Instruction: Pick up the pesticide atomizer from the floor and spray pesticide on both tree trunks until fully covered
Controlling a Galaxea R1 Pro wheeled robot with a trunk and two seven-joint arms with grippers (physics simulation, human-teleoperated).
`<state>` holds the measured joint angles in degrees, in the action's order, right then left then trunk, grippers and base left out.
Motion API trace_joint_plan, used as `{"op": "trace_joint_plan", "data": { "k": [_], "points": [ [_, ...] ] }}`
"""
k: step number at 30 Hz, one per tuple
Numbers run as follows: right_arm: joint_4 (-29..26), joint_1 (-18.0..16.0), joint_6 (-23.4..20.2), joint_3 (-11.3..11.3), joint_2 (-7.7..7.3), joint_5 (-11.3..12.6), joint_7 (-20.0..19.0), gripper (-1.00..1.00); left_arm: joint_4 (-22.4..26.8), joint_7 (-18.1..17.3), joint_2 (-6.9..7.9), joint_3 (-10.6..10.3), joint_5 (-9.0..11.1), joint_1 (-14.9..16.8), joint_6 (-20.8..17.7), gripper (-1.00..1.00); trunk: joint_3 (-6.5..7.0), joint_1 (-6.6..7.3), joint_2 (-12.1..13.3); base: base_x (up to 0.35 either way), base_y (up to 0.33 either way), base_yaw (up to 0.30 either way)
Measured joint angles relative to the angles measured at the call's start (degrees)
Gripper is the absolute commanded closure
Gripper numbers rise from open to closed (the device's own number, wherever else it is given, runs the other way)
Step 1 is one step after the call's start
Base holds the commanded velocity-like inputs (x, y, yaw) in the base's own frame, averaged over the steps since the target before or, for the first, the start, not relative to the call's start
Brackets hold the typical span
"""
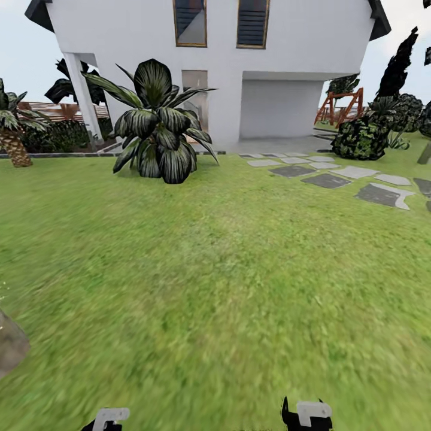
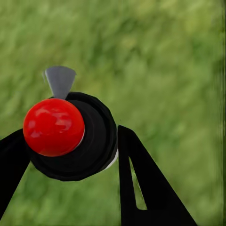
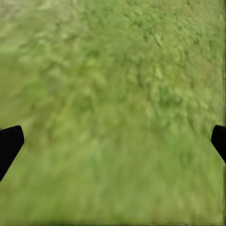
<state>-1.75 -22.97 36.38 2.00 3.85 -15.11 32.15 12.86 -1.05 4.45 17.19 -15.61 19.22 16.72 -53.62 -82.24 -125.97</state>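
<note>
Over lawn [image 3: 113,94], left hand [image 2: 70,141] gripping atomizer [image 2: 70,136], right hand [image 3: 113,141] spread empty

Atomizer [image 2: 70,134]: black round body, glossy red ball cap, grey nozzle tab; held between black fingers [image 2: 146,188] of left gripper [image 2: 70,155], above blurred lawn [image 2: 169,70]. Lawn wide, green.

My right gripper [image 3: 113,141] hangs over blurred green lawn [image 3: 117,70], its two black fingertips [image 3: 8,143] spread wide apart with only grass between them.
</note>
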Motion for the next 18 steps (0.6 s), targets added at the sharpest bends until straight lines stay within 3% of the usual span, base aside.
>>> {"op": "trace_joint_plan", "data": {
  "k": [14, 18],
  "points": [
    [0.0, 0.0, 0.0, 0.0, 0.0, 0.0, 0.0, -1.0, 0.0, 0.0, 0.4, 0.5, 0.3, 0.0, 0.1, 1.0, 0.0, 0.0, 0.0, 0.0, 0.0, -0.3],
    [0.0, 0.0, 0.0, 0.0, 0.0, 0.0, 0.0, -1.0, 0.0, -0.1, 0.52, 1.7, 2.6, -0.1, 0.1, 1.0, 0.0, 0.0, 0.0, 0.0, 0.0, -0.3]
  ]
}}
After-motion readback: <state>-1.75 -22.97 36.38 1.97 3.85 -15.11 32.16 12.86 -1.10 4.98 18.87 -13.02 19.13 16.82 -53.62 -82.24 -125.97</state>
